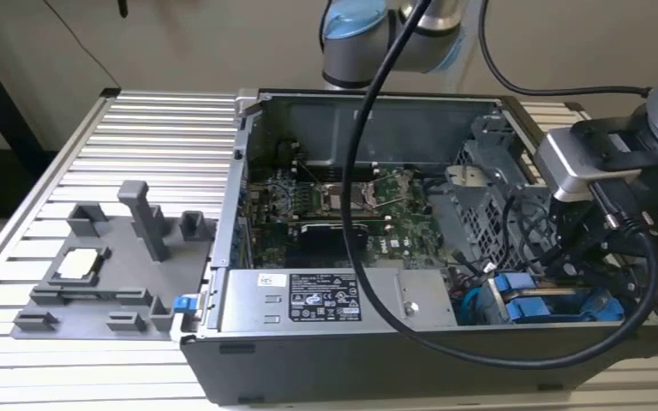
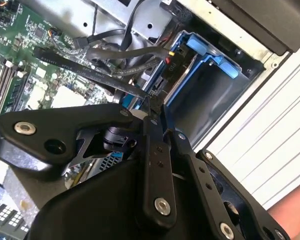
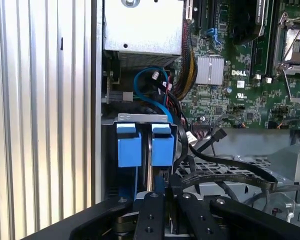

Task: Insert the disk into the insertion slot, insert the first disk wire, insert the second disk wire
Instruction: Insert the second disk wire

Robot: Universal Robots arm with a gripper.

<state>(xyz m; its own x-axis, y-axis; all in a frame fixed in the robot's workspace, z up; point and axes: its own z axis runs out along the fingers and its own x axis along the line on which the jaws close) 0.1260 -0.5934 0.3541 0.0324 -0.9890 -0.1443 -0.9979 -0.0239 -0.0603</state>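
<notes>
End effector (image 2: 157, 107) sits low over the case's corner at the exterior view's lower right, fingers (image 3: 151, 210) drawn close together with the tips pointing into the slot (image 2: 210, 87). Something thin is most likely pinched between them, though the tips are partly hidden by linkage. In the first wrist view the end effector (image 3: 157, 192) is just beside the two blue tabs (image 3: 140, 145) at the slot mouth. Slot is the dark grey bay with blue fittings, at the case (image 1: 352, 360) corner next to the power supply (image 1: 329, 300); it also shows in the exterior view (image 1: 558, 304). Disk is hard to make out: the blue parts in the bay may be its carrier, so whether it is seated cannot be told. Black flat cables (image 3: 225, 172) lie across the perforated cage (image 3: 230, 170), near the fingers; a blue cable (image 3: 147, 92) loops between power supply and slot. Motherboard (image 1: 341, 205) is bare in the case middle. Arm (image 1: 649, 128) comes in from the exterior view's right, a thick black cable (image 1: 386, 257) hanging across the case. Grey fixture (image 1: 100, 274) with a small pale part (image 1: 81, 264) stands on the ribbed tabletop (image 1: 134, 128), well apart, on the exterior view's left.
</notes>
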